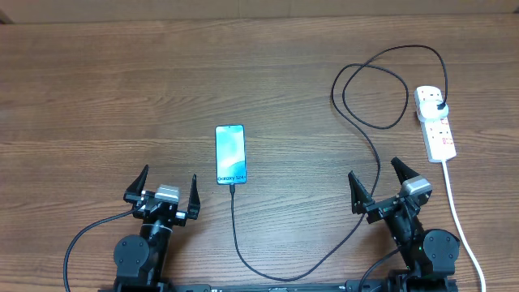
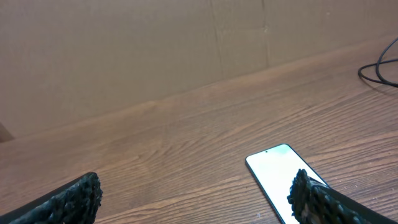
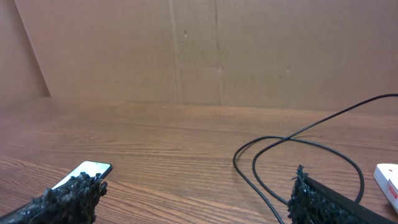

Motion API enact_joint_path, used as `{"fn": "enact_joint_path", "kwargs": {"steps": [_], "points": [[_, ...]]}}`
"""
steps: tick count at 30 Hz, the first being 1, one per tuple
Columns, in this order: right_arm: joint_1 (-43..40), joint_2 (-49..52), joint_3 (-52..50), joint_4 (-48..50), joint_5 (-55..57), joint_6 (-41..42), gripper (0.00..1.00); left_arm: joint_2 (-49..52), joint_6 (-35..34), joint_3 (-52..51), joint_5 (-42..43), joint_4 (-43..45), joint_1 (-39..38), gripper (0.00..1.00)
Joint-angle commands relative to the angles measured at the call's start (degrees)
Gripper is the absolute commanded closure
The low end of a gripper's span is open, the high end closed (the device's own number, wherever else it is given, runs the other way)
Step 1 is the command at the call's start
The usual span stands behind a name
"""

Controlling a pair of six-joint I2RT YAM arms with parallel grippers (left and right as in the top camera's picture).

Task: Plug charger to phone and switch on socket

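While the phone (image 1: 230, 154) lies flat and lit at table (image 1: 97, 81) centre, the charger (image 1: 233, 215) tip meets its near end. The cable runs toward the robot, curves right between the arms, then loops up to a white plug (image 1: 439, 105) seated in the socket (image 1: 435, 122) at far right. Socket switch state: cannot tell. A white cord (image 1: 458, 211) trails from the socket toward the near edge. Left gripper (image 1: 169, 174) sits just near-left of the phone, fingers spread wide, holding nothing. Right gripper (image 1: 373, 167) is spread too and empty, with the cable passing close by its fingers. The right wrist view shows the cable loops (image 3: 273, 142) ahead.
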Motion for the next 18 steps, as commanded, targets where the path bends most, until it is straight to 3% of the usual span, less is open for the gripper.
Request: {"fn": "enact_joint_path", "kwargs": {"steps": [1,18], "points": [[0.33,-0.57,-0.61,0.31,-0.26,0.22,0.00,-0.59,-0.63,-0.39,-0.59,0.02,0.59,0.01],[0.33,-0.57,-0.61,0.31,-0.26,0.22,0.00,-0.59,-0.63,-0.39,-0.57,0.04,0.59,0.00]]}}
